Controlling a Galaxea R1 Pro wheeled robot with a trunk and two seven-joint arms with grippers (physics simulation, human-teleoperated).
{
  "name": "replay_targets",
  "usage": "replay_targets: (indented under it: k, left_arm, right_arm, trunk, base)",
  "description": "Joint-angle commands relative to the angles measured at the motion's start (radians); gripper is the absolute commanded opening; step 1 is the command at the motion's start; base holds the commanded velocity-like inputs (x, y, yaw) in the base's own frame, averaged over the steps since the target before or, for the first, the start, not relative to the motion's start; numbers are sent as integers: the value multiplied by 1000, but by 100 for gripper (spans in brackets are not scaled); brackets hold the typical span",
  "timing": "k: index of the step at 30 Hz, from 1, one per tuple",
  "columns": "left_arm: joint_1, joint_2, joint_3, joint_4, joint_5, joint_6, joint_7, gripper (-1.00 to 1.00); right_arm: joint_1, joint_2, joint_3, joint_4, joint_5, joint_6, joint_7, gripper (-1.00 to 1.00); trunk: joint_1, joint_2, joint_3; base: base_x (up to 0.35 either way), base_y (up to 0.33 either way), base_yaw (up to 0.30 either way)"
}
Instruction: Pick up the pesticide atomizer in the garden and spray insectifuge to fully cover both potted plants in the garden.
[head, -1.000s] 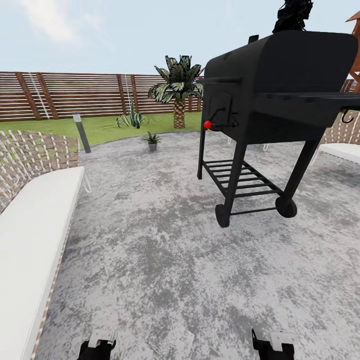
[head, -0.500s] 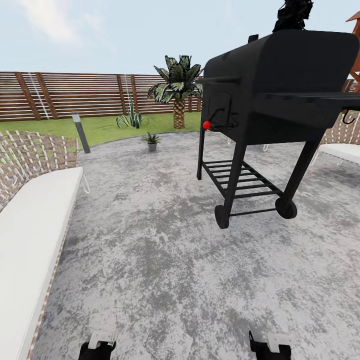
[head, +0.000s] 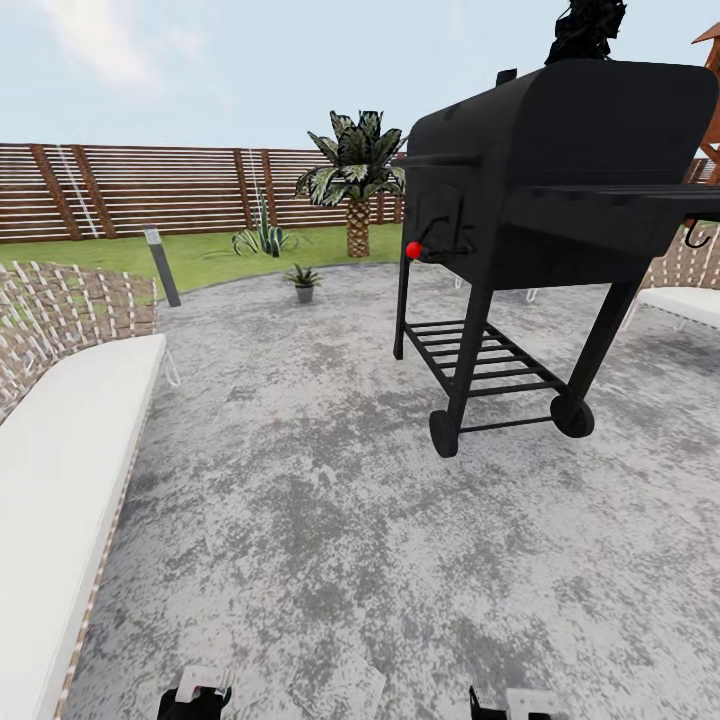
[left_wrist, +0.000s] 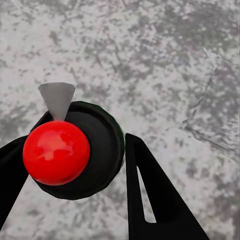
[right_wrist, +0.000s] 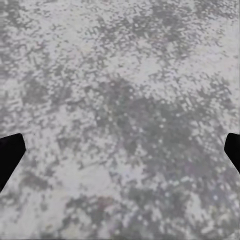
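Pesticide atomizer sits pinched between the left claw fingers, likely light, rigid, slick plastic best gripped mid-body; right claw spread and empty, potted plant far ahead.

Big black grill on wheels sits on the grey stone patio, white-cushioned wicker bench off to one side, a palm and what's probably an agave by the fence.

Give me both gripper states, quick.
Left gripper: shut on the pesticide atomizer, seen from its red-capped top.
Right gripper: open, nothing between its fingers.
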Motion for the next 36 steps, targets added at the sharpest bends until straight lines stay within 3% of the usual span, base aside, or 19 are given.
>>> replay_targets:
  k: [1,6,16,28,36]
  left_arm:
    - [-1,0,-7,1,11,-3,-3,-100]
    - [-1,-1,-7,1,11,-3,-3,-100]
    - [-1,-1,-7,1,11,-3,-3,-100]
    - [0,0,-7,1,11,-3,-4,-100]
    - [1,0,-7,2,10,-3,-4,-100]
  right_arm:
    - [-1,-1,-1,1,3,-3,-5,100]
    - [0,-6,0,2,4,-3,-4,100]
    - [0,-19,1,2,4,-3,-5,100]
    - [0,-19,1,2,4,-3,-6,100]
    - [0,-19,1,2,4,-4,-6,100]
  trunk:
    - [0,0,-1]
    - [0,0,-1]
    - [0,0,-1]
    - [0,0,-1]
    - [0,0,-1]
  base:
    - [0,0,0]
    - [89,0,0]
    - [323,0,8]
    - [334,0,236]
    - [334,0,26]
